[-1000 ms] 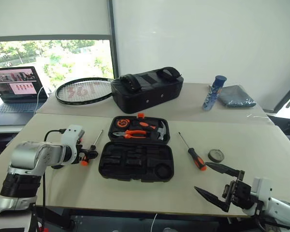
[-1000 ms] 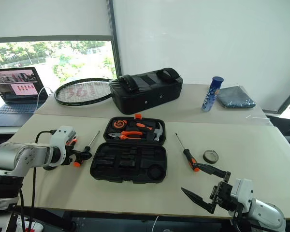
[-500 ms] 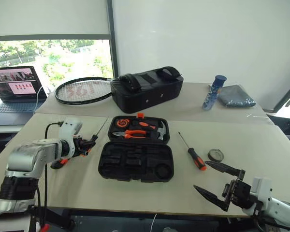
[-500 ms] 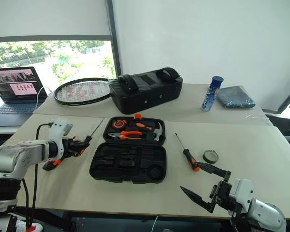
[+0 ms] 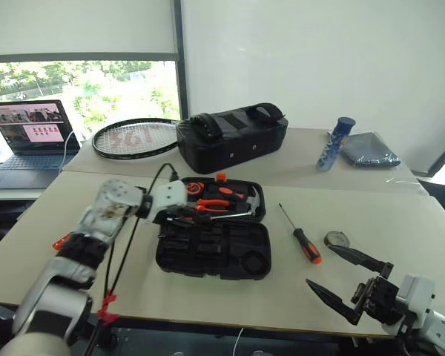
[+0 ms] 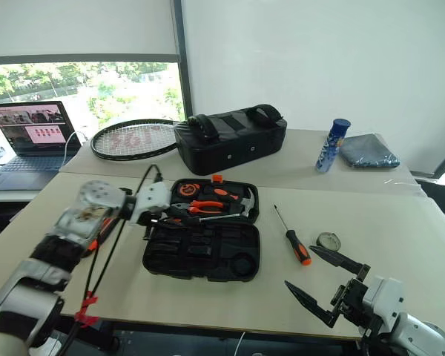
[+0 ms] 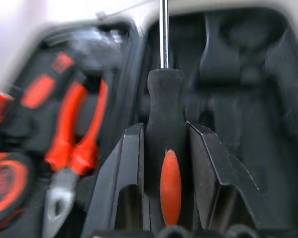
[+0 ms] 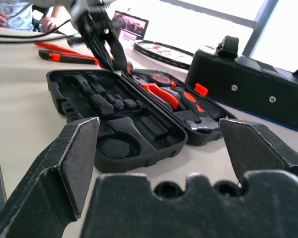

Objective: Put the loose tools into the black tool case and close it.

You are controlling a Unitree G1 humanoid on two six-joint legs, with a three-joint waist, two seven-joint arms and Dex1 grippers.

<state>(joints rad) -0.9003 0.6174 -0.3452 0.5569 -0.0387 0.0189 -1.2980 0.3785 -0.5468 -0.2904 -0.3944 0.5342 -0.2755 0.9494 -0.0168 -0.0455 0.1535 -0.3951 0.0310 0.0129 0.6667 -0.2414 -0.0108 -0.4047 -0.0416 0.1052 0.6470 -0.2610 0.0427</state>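
Left claw [image 7: 164, 148]: I pinch the black-and-orange screwdriver [image 7: 165, 124] by its handle, over the open black tool case [image 5: 215, 248].
Handling: light, stiff; I judge the handle the right hold.
Right claw [image 5: 350, 284]: spread wide, holding nothing.
Change: a second ago my left claw was beside the case.

Blk case [image 5: 213, 252] open; screwdriver [image 7: 165, 148] in left hand [image 7: 164, 186].

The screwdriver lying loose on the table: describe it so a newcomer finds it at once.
Start at the open black tool case mid-table. Just right of it, the screwdriver lies on bare tabletop, a small round tape roll beyond. Its thin metal shaft and black-and-orange handle set it apart.
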